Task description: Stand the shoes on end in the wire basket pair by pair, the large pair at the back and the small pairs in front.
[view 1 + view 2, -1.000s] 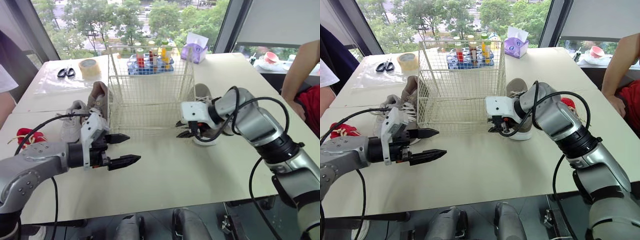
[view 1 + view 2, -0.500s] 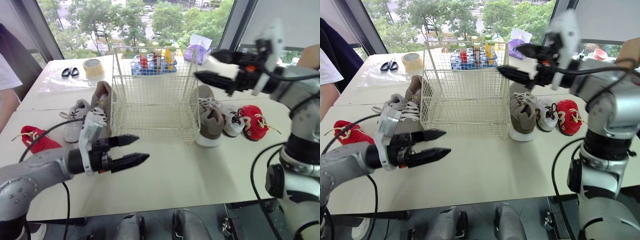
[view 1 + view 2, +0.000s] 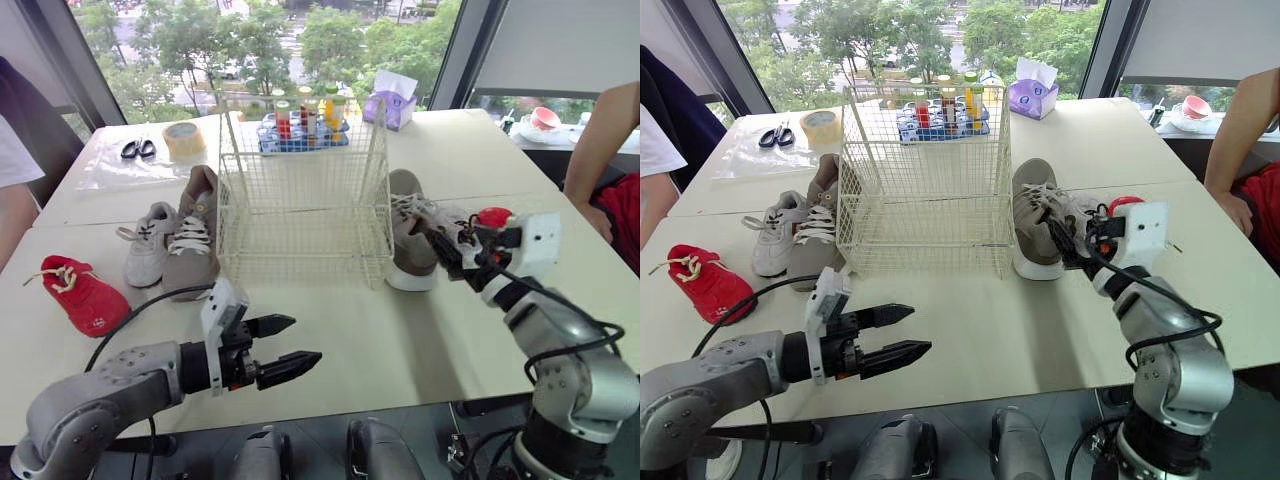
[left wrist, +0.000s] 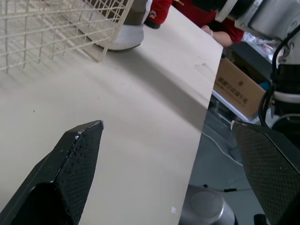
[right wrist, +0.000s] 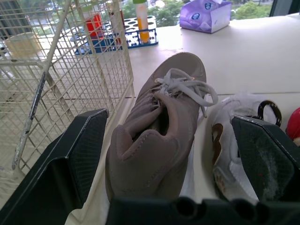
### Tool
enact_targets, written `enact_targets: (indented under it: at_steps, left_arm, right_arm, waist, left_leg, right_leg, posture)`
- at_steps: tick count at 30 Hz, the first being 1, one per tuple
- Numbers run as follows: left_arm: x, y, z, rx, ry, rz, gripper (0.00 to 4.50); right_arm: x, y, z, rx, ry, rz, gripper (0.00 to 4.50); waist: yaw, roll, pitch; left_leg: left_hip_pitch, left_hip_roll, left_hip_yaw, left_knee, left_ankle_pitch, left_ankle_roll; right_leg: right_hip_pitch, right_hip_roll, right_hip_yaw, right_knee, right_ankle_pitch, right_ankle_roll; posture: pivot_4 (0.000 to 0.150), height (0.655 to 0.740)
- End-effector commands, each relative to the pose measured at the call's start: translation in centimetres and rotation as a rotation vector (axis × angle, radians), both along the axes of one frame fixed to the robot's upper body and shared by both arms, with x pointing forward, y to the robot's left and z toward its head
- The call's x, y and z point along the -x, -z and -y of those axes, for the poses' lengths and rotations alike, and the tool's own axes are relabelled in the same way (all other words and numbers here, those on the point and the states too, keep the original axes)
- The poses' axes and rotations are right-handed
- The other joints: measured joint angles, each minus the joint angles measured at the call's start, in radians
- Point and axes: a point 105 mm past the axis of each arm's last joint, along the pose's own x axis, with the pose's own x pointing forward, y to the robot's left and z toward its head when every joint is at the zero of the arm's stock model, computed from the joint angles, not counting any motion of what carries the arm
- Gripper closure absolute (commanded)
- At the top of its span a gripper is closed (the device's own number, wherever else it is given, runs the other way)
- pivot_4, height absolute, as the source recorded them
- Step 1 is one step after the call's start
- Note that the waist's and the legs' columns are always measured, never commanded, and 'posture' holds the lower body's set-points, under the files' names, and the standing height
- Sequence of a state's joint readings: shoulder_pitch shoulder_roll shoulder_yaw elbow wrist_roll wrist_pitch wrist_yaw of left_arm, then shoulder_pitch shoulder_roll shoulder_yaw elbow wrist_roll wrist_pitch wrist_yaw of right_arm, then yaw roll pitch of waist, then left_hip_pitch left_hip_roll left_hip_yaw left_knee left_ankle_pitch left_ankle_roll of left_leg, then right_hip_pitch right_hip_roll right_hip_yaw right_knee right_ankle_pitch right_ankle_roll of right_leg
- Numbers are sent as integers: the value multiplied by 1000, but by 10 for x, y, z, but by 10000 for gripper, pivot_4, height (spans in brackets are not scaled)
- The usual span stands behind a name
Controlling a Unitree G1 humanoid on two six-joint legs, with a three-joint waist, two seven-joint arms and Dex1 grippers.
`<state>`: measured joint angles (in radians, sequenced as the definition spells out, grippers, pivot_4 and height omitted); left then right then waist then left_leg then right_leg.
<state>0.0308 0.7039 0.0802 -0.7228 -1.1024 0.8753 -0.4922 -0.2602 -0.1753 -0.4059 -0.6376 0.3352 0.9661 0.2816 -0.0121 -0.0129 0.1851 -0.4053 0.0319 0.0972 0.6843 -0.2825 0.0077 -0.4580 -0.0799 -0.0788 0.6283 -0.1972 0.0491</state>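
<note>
The wire basket (image 3: 300,190) stands empty mid-table. To its left lie a large taupe shoe (image 3: 195,235), a small white shoe (image 3: 148,240) and a small red shoe (image 3: 85,295). To its right lie the other taupe shoe (image 3: 408,230), a white shoe (image 5: 234,136) and a red shoe (image 3: 495,215). My right gripper (image 3: 1065,240) is open, low over the table, its fingers pointing at the right taupe shoe's heel (image 5: 159,136) without touching it. Open and holding nothing, my left gripper (image 3: 285,345) hovers near the table's front edge, ahead of the basket.
Behind the basket stand a blue rack of bottles (image 3: 300,125) and a purple tissue box (image 3: 392,100). A tape roll (image 3: 183,135) and scissors (image 3: 133,148) lie at the back left. A person's arm (image 3: 600,130) leans at the right edge; another person stands at the left.
My right arm has swung down from high at the basket's right side to low over the table beside the right taupe shoe. The left gripper has drawn back toward the front edge.
</note>
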Motion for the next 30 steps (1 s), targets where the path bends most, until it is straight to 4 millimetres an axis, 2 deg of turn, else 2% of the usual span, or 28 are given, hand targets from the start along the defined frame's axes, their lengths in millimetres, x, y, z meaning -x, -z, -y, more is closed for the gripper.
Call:
enact_targets:
  at_steps: [1, 5, 13, 17, 20, 23, 27, 28, 30]
  left_arm:
    - [2, -6, 6, 5, 3, 61, 0]
    - [0, -3, 5, -4, -19, 68, 0]
    - [-3, 0, 8, -8, -44, 75, 0]
    - [-4, 1, 5, -25, -56, 77, 0]
    - [-6, 1, 3, -30, -62, 80, 0]
    - [-7, 1, 1, -33, -63, 81, 0]
    - [-6, -1, -1, -28, -47, 72, 0]
    - [-5, -1, -1, -26, -37, 65, 0]
    - [-4, -2, -2, -24, -22, 58, 0]
  right_arm:
    - [-13, -1, -3, -6, 38, 41, 90]
    - [-29, 9, -4, -26, 62, 37, 90]
    - [-43, 41, -13, -58, 64, -57, 90]
    - [-47, 60, -11, -37, 98, -118, 90]
    - [-46, 68, -12, -6, 96, -139, 8138]
    - [-45, 76, -12, 2, 112, -163, 22286]
    - [-43, 80, -10, 21, 153, -177, 37083]
    - [-43, 77, -8, 28, 173, -166, 40028]
    - [-44, 70, -5, 44, 197, -141, 41809]
  waist:
    - [-1, 0, 0]
    - [-1, 0, 0]
    - [0, 0, 0]
    - [1, -1, -1]
    - [-1, -4, -3]
    - [-1, -7, -7]
    - [-1, -11, -12]
    - [-1, -11, -12]
    - [1, -10, -12]
  left_leg:
    - [0, 0, 0, 0, 0, 0]
    - [0, 0, 0, 0, 0, 0]
    - [0, 0, -1, 0, 0, 0]
    - [0, 0, -1, 0, 0, 0]
    - [0, 0, -2, 0, 0, 0]
    - [2, 0, -2, 0, 0, 0]
    - [4, 1, -4, 0, 0, 0]
    - [7, 1, -5, 0, 0, 0]
    - [11, 2, -8, -2, -1, 0]
  right_leg:
    - [0, 0, 0, 0, 0, 0]
    - [0, 0, 0, 0, 0, 0]
    - [0, 0, 0, 0, 0, 0]
    - [1, 0, 0, 0, 0, 0]
    - [1, 0, -1, 0, 0, 0]
    - [3, 0, -1, -1, 0, 0]
    - [7, 0, -3, -2, -1, -1]
    - [11, 0, -5, -5, -2, -1]
    - [17, 0, -7, -9, -5, -1]
  posture:
    - [1500, 7400]
    - [1500, 7400]
    - [1500, 7400]
    - [1500, 7400]
    - [1500, 7400]
    - [1500, 7400]
    - [1500, 7400]
    - [1500, 7400]
    - [1500, 7400]
